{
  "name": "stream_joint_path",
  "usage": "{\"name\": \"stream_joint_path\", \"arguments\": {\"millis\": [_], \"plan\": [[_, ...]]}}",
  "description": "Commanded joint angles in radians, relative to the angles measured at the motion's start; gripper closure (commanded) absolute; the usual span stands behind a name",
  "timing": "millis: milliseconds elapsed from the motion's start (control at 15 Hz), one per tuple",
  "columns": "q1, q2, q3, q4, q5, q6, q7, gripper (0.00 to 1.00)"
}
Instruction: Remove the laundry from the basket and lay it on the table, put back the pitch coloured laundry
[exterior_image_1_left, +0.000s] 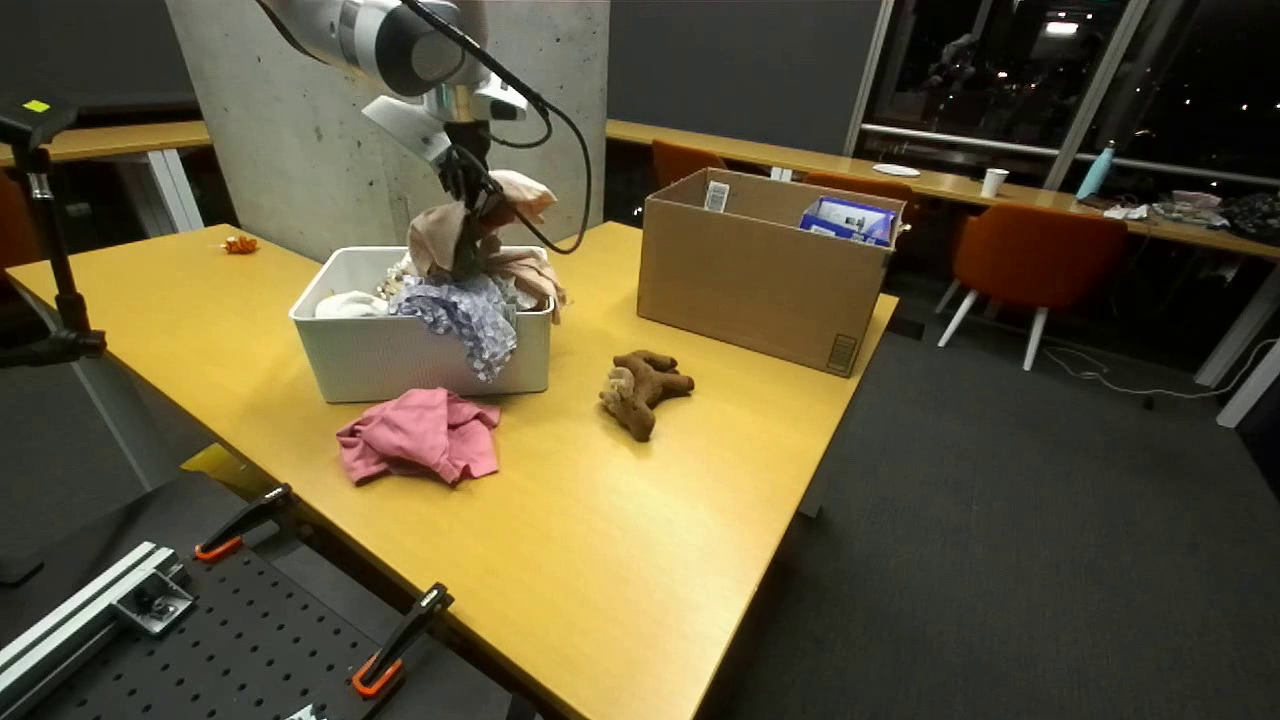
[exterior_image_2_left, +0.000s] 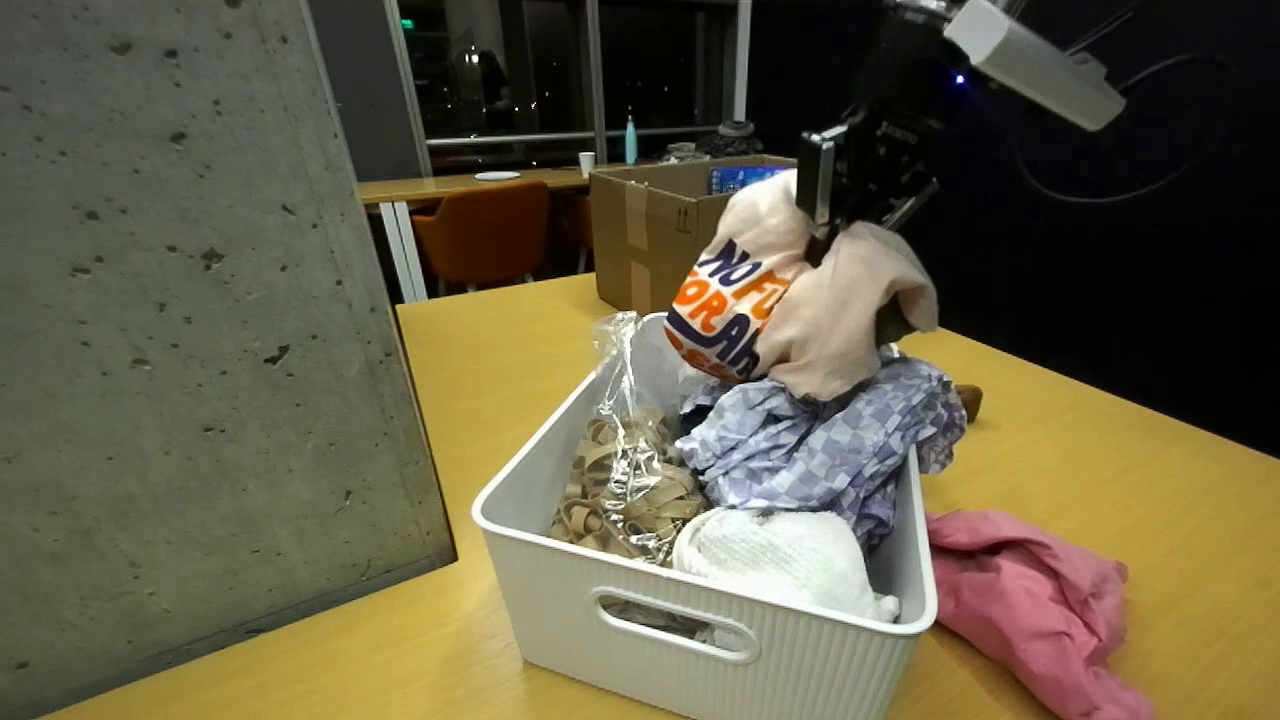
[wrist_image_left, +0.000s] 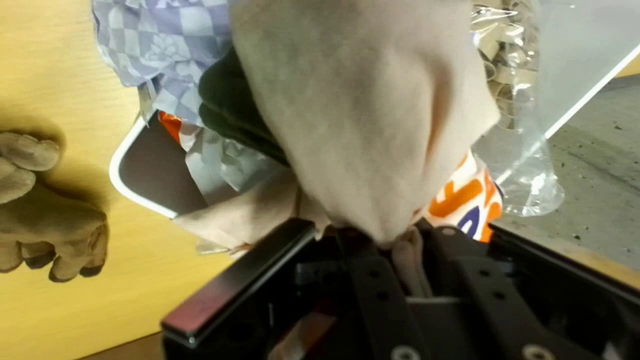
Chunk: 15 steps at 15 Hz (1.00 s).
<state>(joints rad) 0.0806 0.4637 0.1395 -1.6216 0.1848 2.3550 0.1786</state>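
The gripper (wrist_image_left: 384, 239) has its jaws nearly together, pinching the peach cloth (exterior_image_2_left: 835, 325) above the basket (exterior_image_1_left: 400, 365). Just under it, the checked cloth (exterior_image_2_left: 800, 455) drapes over the basket's rim. The pink cloth (exterior_image_1_left: 420, 435) lies on the table (exterior_image_1_left: 590, 560) just beside the basket, with the plush toy (exterior_image_1_left: 642, 388) near it; beyond stands the cardboard box (exterior_image_1_left: 755, 280), and a concrete pillar (exterior_image_2_left: 200, 350) rises at the table's edge. Folds hide part of the peach cloth's lettering and most of a dark green thing (wrist_image_left: 232, 100) (I cannot tell what); whether the peach fold (exterior_image_1_left: 525, 272) over the rim belongs to the held cloth is unclear. Inside the basket sit a white cloth (exterior_image_2_left: 780, 560) and a clear bag (exterior_image_2_left: 622, 370) of tan strips (exterior_image_2_left: 660, 495); the cardboard box holds a blue box (exterior_image_1_left: 848, 220).
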Motion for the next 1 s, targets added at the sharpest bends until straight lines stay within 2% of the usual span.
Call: {"name": "stream_joint_path", "arguments": {"millis": [0,200,467,667,933], "plan": [[-0.024,0.072,-0.011,0.084,0.037,-0.070,-0.046,0.69],[-0.032,0.088,-0.016,0.101,0.033,-0.080,-0.038,0.48],[-0.015,0.047,-0.035,0.073,0.011,-0.108,0.011,0.20],[0.018,0.007,-0.077,0.031,-0.044,-0.152,0.103,0.00],[0.073,-0.065,-0.128,-0.052,-0.143,-0.205,0.244,0.00]]}}
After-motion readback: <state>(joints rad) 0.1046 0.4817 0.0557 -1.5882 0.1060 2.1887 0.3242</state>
